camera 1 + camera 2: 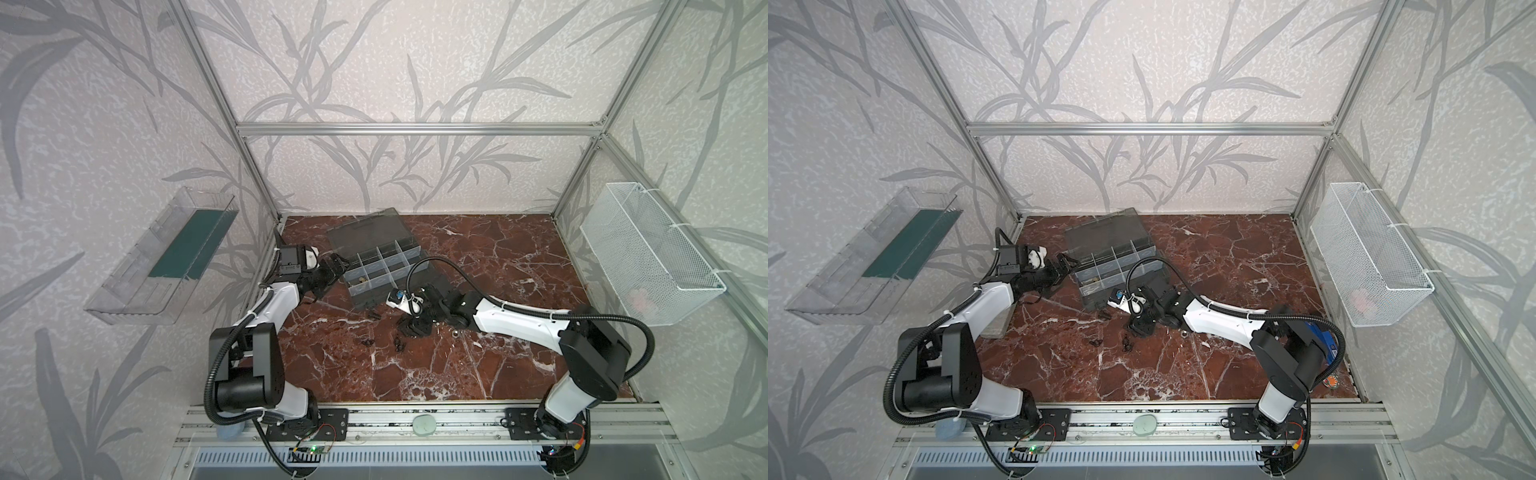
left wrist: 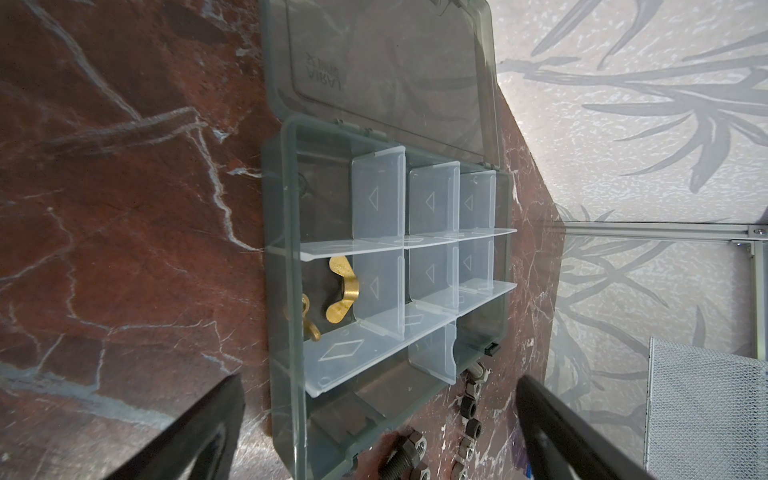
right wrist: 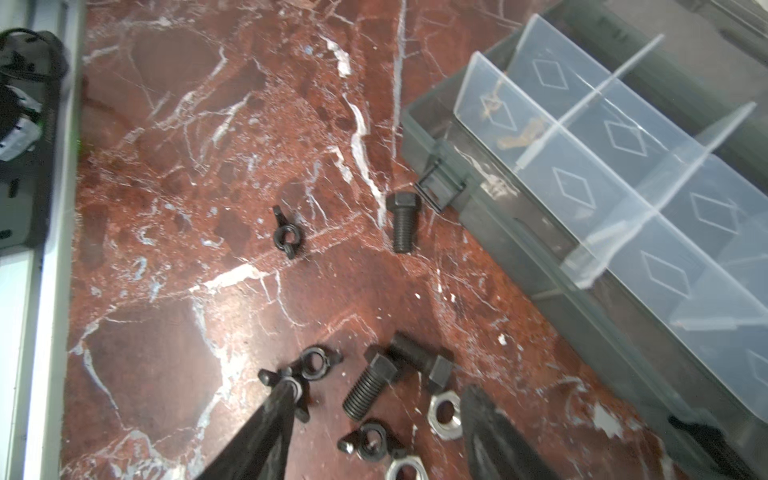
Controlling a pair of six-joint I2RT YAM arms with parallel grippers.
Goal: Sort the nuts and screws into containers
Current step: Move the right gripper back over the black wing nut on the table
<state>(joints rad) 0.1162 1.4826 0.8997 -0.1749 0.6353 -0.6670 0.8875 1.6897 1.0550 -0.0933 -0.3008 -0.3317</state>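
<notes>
While the right gripper (image 3: 380, 390) is seen low over the loose parts with its jaws partly apart and nothing clamped, the left gripper (image 1: 337, 266) is held wide open and empty just beside the case (image 2: 286, 232). Most of the screws (image 3: 402, 226) and nuts (image 3: 445, 415) are scattered on the bench (image 1: 478, 353) near the front wall of the case; two black screws lie between the right jaws. Only brass wing nuts (image 2: 344, 291) are seen in one of the cells (image 2: 428, 274); the other cells appear empty. The parts are judged to be stiff metal, light but smooth, and the screws may roll when they are pushed. A screw is best taken across its threaded shank, a hex nut across two opposite flats. The flat nuts lie very low, so the fingertips must be brought almost to the surface. The bench is polished red marble with white veins, probably slippery, and dark parts are not easily noticed on it. The workspace is enclosed by leaf-pattern walls on an aluminium frame, with a mesh basket (image 1: 648, 257) and a clear tray (image 1: 158, 257) hung on the side walls.
</notes>
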